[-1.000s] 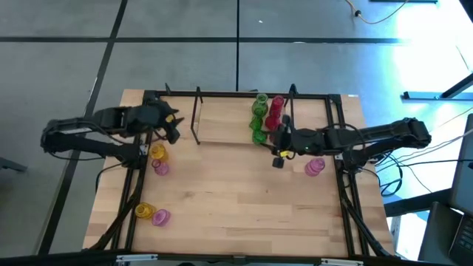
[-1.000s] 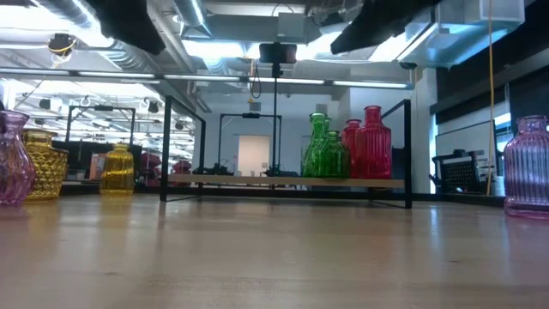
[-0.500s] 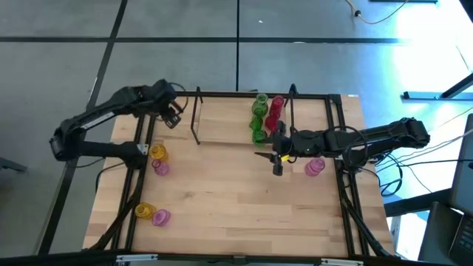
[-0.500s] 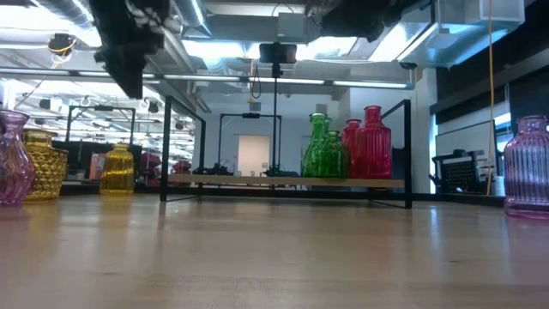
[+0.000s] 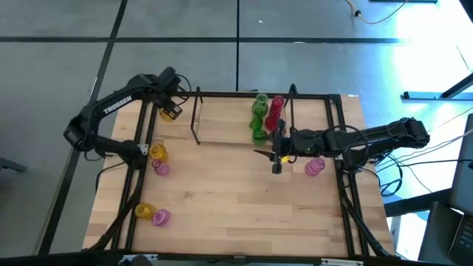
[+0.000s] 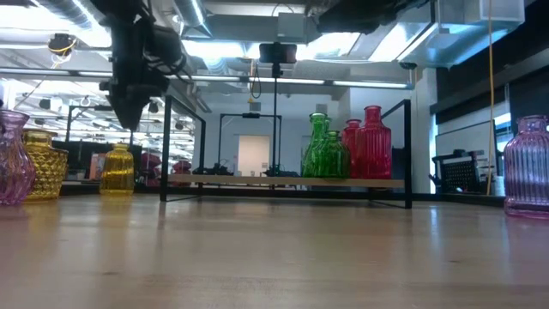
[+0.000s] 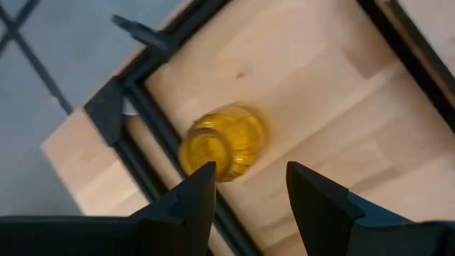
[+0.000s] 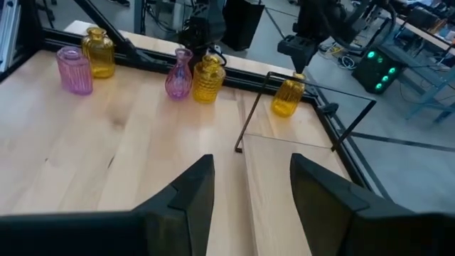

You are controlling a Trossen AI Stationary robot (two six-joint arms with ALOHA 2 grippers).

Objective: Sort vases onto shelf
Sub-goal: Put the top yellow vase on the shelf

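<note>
bright, even overhead light; blue-white glare washes the floor (image 5: 414, 44) at the high view's right. ceiling lights (image 6: 343, 43) flare in the low view. the yellow vase (image 7: 222, 142) looks softly blurred.

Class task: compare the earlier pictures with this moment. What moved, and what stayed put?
The left gripper swung from near the table's left edge to the far left corner, open above a yellow vase. The right gripper drifted slightly off the shelf. No vase moved.

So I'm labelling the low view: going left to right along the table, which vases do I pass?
Pink vase → textured yellow vase → smooth yellow vase → green vases → red vases → ribbed pink vase.
</note>
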